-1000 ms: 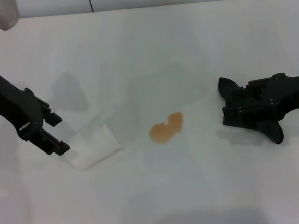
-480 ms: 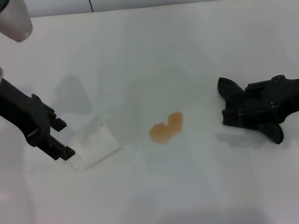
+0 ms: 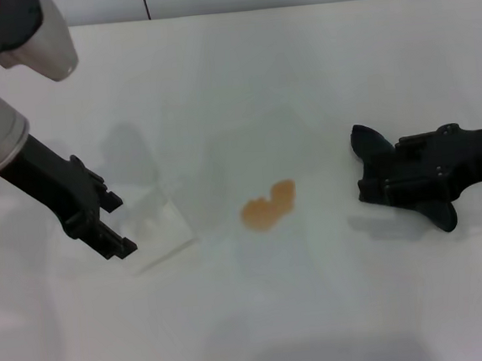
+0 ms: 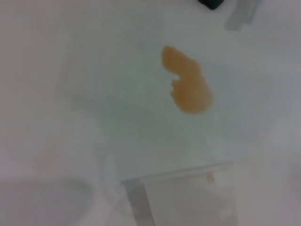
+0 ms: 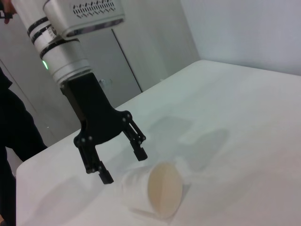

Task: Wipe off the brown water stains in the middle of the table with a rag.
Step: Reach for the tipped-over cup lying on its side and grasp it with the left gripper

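Pre-wipe step: left pincer [image 3: 110,226], released, lower left beside tipped cup [image 3: 157,230]; brown stain [image 3: 269,206] at centre untouched; dark rag held in right pincer, grasping the cup comes next.

- My left hand [image 3: 112,224] hangs open just beside a white cup [image 3: 155,230] lying on its side; the cup sits between that hand and the brown water stains [image 3: 269,206].
- Past the cup, bare table [image 3: 241,79] surrounds the stains.
- My right hand [image 3: 373,169] hovers above the table, nothing between it and the stains.
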`<action>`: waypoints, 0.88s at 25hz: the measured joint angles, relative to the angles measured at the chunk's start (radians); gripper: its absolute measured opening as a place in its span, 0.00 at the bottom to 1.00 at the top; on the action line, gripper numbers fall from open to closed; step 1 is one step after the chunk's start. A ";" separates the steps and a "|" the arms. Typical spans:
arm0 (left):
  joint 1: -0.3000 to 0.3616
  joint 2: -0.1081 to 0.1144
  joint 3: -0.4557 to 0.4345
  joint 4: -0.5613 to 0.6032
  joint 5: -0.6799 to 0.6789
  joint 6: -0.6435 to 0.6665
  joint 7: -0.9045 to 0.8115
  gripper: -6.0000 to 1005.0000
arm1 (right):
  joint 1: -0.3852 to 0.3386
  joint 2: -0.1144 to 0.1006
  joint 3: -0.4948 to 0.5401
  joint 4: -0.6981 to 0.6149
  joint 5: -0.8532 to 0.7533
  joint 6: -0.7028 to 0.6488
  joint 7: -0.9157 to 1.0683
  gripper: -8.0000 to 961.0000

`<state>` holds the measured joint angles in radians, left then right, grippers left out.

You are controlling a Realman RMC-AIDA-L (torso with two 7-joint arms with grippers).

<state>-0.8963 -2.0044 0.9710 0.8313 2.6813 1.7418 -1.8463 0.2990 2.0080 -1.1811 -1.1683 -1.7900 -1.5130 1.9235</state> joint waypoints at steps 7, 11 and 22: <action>-0.006 -0.004 0.011 -0.007 0.000 -0.022 0.000 0.83 | -0.001 0.000 0.000 0.001 0.000 -0.007 0.000 0.66; -0.011 -0.005 0.011 -0.001 0.000 -0.024 -0.004 0.83 | -0.001 0.000 0.001 0.001 0.000 -0.012 0.000 0.66; -0.013 -0.025 0.011 -0.007 0.006 -0.047 -0.004 0.83 | -0.002 0.000 0.004 -0.001 0.000 -0.016 0.000 0.66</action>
<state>-0.9095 -2.0299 0.9816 0.8240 2.6873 1.6946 -1.8506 0.2968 2.0079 -1.1770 -1.1692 -1.7901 -1.5285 1.9235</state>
